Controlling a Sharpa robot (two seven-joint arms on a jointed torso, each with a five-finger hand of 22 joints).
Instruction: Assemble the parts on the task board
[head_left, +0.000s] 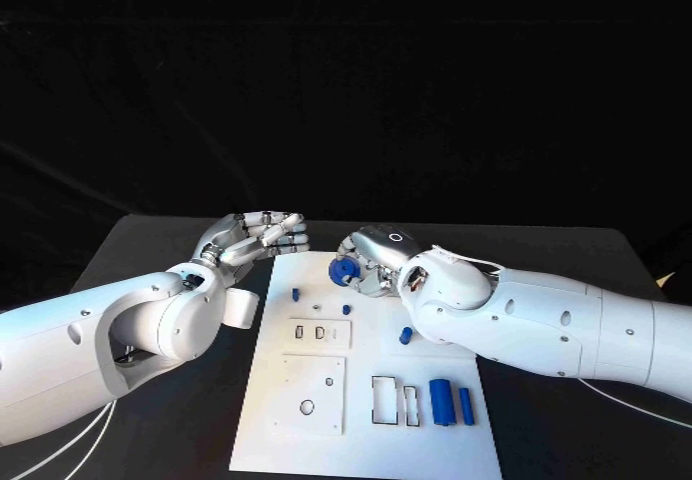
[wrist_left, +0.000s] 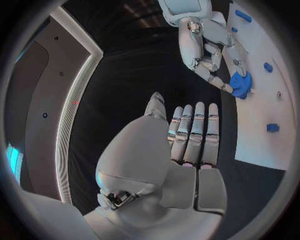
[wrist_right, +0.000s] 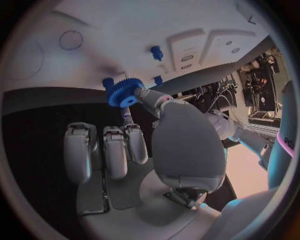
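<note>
While the black table (head_left: 577, 250) is taken up down its middle by the white task board (head_left: 368, 425), the step in hand looks to be the fitting of the blue gear (head_left: 343, 271). It is pinched by the right hand (head_left: 378, 262) between the thumb and a fingertip, and it is held over the far end of the board, near its edge. Whether it is touching the board can't be told. The other fingers (wrist_right: 106, 150) of that hand are seen curled in toward the palm and side by side in the right wrist view.

Nothing is held by the left hand (head_left: 260, 238). It is kept above the table just off the board's far left corner, and in the head view its fingers look curled, while from its own wrist they are seen straight and together.

Next, probably, the gear has to be lowered squarely onto whichever post is meant for it. A small blue peg (head_left: 296, 294) is stood on the board just nearer than the gear, so that's a fair guess, nothing more.

Smaller stuff: a blue block (head_left: 441, 401) and a slimmer blue bar (head_left: 466, 404) are laid at the near right, beside rectangular slots (head_left: 387, 398).
</note>
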